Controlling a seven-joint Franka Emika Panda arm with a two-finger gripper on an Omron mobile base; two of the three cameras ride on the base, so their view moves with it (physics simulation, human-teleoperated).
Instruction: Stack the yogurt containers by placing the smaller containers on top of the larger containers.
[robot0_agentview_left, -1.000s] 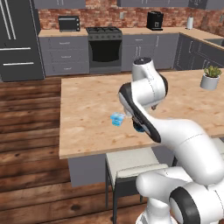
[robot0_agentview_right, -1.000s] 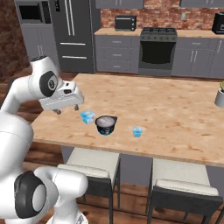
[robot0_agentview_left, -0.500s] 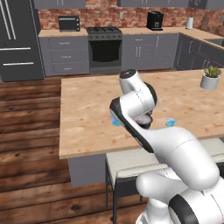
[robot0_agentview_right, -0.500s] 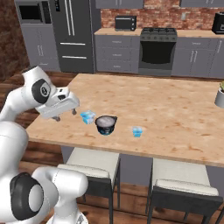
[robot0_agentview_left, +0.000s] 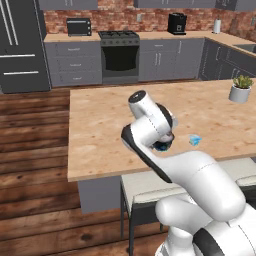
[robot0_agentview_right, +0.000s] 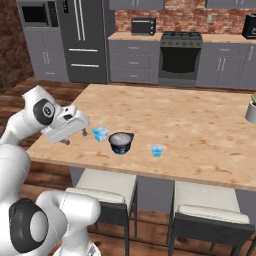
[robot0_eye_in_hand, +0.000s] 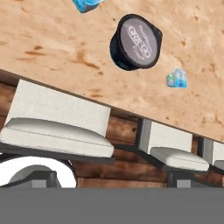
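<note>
The gripper (robot0_agentview_right: 66, 140) had been swung lower, left of the near cup (robot0_agentview_right: 100, 133) beside the tub (robot0_agentview_right: 121, 142), nothing yet stacked, its jaw state indiscernible.

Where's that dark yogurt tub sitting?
In the right base view, the dark tub stands near the counter's front edge, between two small blue cups.

brick wall (robot0_agentview_right: 185, 19) | wood floor (robot0_agentview_left: 30, 150) | grey cabs (robot0_agentview_left: 70, 70) | fridge (robot0_agentview_right: 82, 40) | stove (robot0_agentview_left: 120, 55) | stools (robot0_agentview_right: 107, 187)
</note>
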